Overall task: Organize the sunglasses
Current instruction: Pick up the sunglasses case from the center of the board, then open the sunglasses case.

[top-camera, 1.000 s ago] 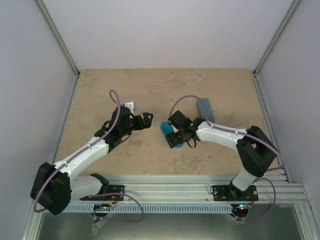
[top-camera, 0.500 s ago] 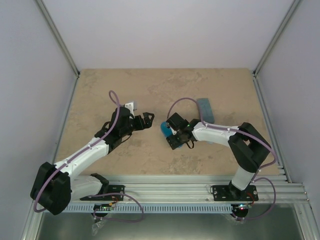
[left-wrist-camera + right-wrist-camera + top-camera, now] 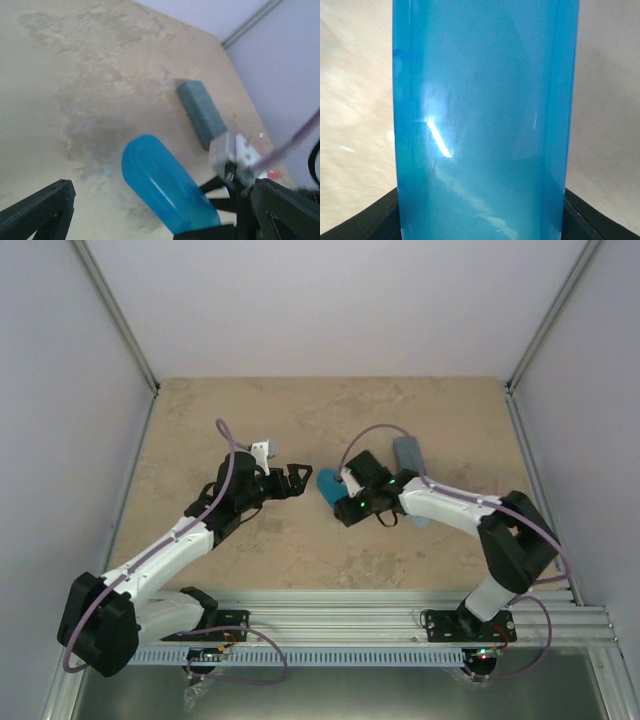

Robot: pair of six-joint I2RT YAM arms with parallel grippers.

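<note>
Top view: left gripper [image 3: 299,478] has its fingers spread, tips just short of the free end of the glossy blue oval case [image 3: 325,482]. The right gripper [image 3: 340,494] pinches that case's other end, and the grey-blue rectangular case [image 3: 407,452] lies on the table [image 3: 230,410] behind its wrist. Left wrist view: the oval case [image 3: 160,185] sits ahead of and between the spread fingers, with the grey-blue case [image 3: 200,112] farther out and apart; a red-orange sliver [image 3: 272,174] past the right fingers may be the sunglasses, cannot tell. Right wrist view: the oval case [image 3: 480,120] fills the gap between the fingers, gripped on both flanks; sunglasses hidden here.
</note>
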